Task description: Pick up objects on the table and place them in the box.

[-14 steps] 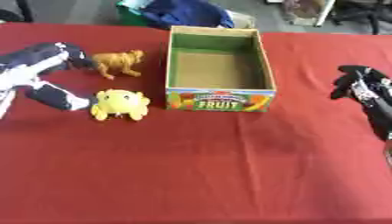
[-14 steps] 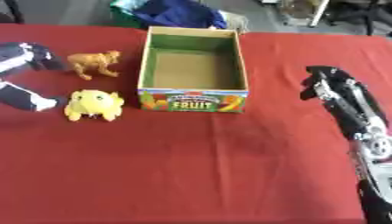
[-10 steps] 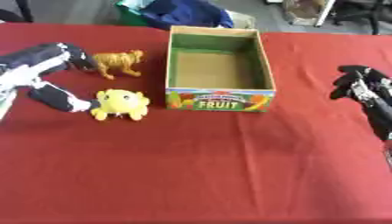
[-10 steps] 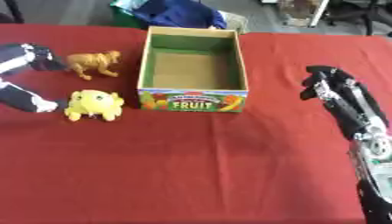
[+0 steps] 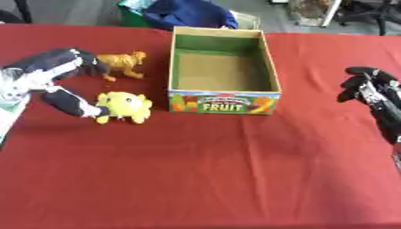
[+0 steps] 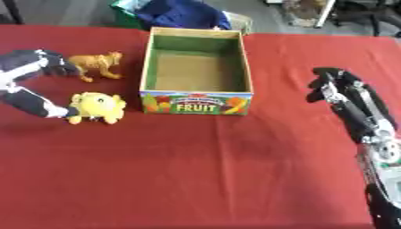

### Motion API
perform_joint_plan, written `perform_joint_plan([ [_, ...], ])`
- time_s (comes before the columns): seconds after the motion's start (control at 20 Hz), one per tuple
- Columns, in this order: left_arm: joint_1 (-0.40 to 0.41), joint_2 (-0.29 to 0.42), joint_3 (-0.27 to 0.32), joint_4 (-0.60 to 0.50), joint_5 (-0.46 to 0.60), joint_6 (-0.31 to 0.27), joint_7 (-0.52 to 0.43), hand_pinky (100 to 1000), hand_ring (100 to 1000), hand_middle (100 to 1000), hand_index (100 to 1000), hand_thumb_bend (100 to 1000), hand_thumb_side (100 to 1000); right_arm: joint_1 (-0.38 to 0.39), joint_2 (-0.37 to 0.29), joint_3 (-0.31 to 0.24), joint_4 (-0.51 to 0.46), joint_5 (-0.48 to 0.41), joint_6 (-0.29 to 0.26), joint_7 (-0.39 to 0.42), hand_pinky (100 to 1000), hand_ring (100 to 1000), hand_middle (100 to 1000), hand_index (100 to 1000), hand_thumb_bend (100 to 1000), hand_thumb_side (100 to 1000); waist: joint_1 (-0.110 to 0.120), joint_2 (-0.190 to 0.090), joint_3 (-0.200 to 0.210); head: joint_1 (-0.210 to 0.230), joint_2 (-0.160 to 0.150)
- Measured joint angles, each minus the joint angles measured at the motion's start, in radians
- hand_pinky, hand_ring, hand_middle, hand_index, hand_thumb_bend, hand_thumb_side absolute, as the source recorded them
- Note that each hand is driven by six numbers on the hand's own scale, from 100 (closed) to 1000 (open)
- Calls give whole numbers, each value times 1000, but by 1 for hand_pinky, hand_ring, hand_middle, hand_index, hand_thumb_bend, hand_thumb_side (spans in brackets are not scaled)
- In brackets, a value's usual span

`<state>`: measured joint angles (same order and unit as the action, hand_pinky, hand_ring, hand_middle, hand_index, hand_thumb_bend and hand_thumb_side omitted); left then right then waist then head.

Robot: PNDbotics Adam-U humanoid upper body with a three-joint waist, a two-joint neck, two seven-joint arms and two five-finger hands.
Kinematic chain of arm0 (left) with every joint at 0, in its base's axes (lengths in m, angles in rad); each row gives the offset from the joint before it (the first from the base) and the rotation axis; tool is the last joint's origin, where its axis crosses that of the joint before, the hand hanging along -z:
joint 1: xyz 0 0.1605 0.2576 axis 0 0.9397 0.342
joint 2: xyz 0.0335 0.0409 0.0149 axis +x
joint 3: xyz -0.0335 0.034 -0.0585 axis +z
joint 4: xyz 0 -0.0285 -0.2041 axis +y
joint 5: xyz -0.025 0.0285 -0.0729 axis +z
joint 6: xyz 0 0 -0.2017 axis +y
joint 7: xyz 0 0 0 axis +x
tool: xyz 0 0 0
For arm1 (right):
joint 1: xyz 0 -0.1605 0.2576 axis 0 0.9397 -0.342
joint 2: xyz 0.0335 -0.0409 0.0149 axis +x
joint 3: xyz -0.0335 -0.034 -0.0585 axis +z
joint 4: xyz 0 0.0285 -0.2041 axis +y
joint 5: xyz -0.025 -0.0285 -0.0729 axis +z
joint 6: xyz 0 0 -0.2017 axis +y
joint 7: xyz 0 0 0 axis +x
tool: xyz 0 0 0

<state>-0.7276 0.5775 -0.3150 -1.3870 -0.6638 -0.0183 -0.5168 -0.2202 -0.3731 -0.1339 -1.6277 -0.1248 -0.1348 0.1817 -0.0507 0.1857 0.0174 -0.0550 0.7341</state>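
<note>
- A red cloth covers the table from side to side. Past the far edge there is a grey floor.
- A green bin with a blue cloth in it sits just behind the table, near the box.
- The box is cardboard, with a green inside and the word FRUIT on the front. It stands upright in the far middle of the table, and its top is open. Nothing is inside it.
- A small brown toy animal stands on the cloth to the left of the box, near the far corner of it. It looks like a lion or a dog, but I cannot tell which.
- A yellow toy that is round and soft-looking sits closer to us, left of the front of the box and near it.
- The left hand comes in from the left side. Its fingers are spread wide apart. The thumb tip touches the left side of the yellow toy. The upper fingers reach over by the brown toy animal. The hand has not closed on either toy.
- The right hand is on the right side, well away from the box. Its fingers are bent down and hold nothing.
</note>
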Motion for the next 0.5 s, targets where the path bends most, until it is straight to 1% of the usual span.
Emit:
perform_joint_plan([
  [0.25,-29,-38,-21,81,-49,-15,26,724,719,716,821,569,270,0,0,5,1,0,1,2,566,524,547,769,100,566,0,1,-4,1,0],
  [0.5,-50,-80,-28,166,-100,-29,71,724,717,718,821,564,261,0,0,5,5,0,2,4,567,524,547,769,100,566,-1,2,-5,1,0],
])
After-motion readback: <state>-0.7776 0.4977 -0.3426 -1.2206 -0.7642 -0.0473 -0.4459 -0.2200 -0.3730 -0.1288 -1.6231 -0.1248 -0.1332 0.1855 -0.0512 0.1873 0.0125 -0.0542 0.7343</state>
